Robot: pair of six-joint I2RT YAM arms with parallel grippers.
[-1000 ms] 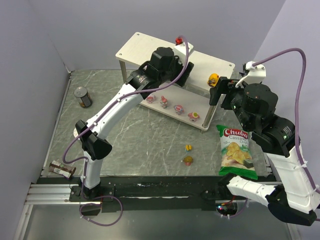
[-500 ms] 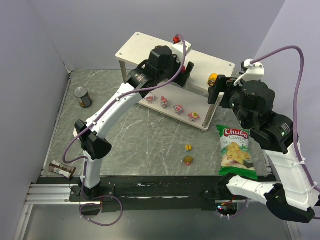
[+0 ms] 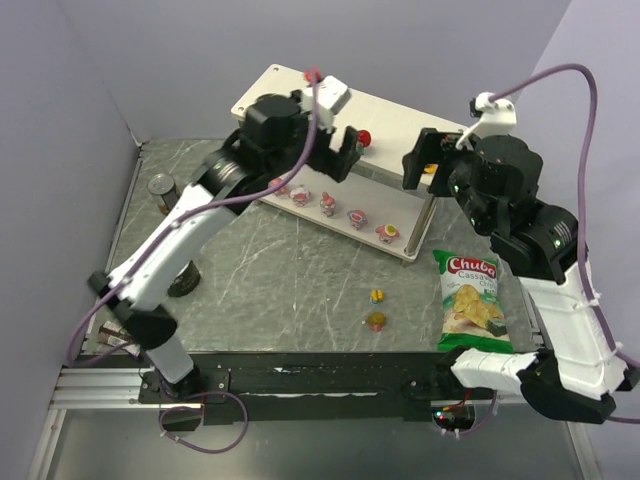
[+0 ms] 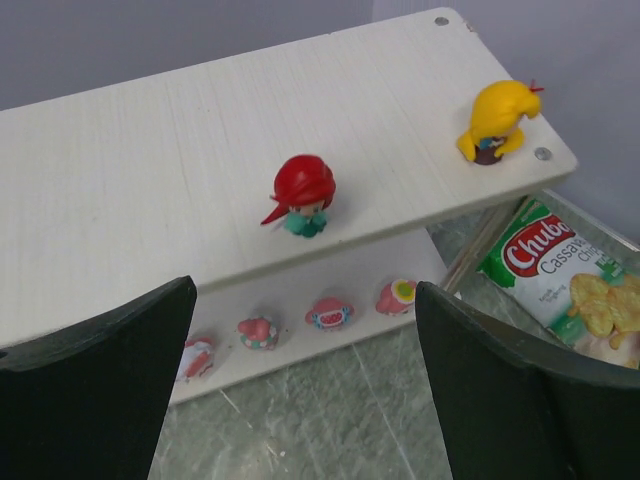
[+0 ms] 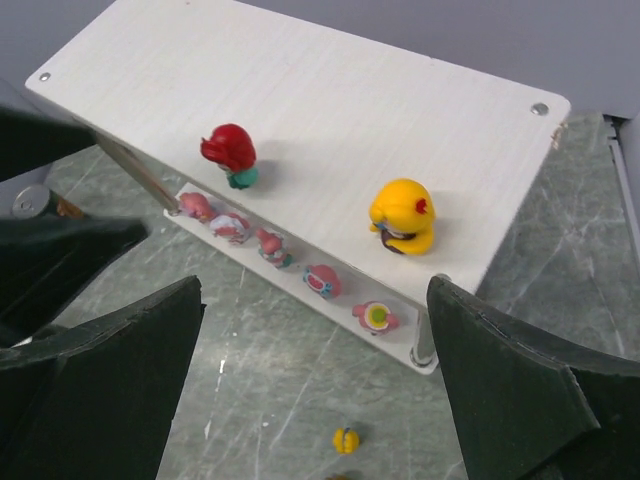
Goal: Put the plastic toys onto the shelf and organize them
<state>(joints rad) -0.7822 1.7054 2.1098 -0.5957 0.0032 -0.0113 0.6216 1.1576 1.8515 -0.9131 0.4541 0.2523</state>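
- Both arms have changed place since a second ago. The left gripper [image 3: 337, 152] has lifted off the two-tier pale wood shelf with silver posts [image 3: 285, 90] and swung left, uncovering the red-haired plastic figurine [image 3: 363, 137]. The right gripper [image 3: 420, 160] has moved in over the shelf's right end.
- Top view: both pairs of jaws are spread wide with nothing between them.
- The red-haired figurine stands on the top board just right of the left gripper. The yellow-haired plastic figurine [image 3: 430, 168] is mostly hidden by the right gripper.
- A row of pink-and-white toys [image 3: 357, 216] lines the lower board's front edge.
- The small yellow-blue toy [image 3: 376, 296] and the brown-pink toy [image 3: 376, 321] sit close together on the grey-green marbled table [image 3: 290, 270], well apart from the shelf, with bare table around them.
- The green chips bag [image 3: 472, 300] lies to their right, near the shelf's right front post.
- A silver metal can [image 3: 160, 188] stands at the left, partly behind the left arm.
- Left wrist view: the red-haired figurine is upright near the front edge. The yellow-haired one is at the right front corner beside a screw head. Bare board stretches behind them.
- Right wrist view: five pink-and-white toys stand spaced along the lower board. The left arm's dark bulk fills the left edge.
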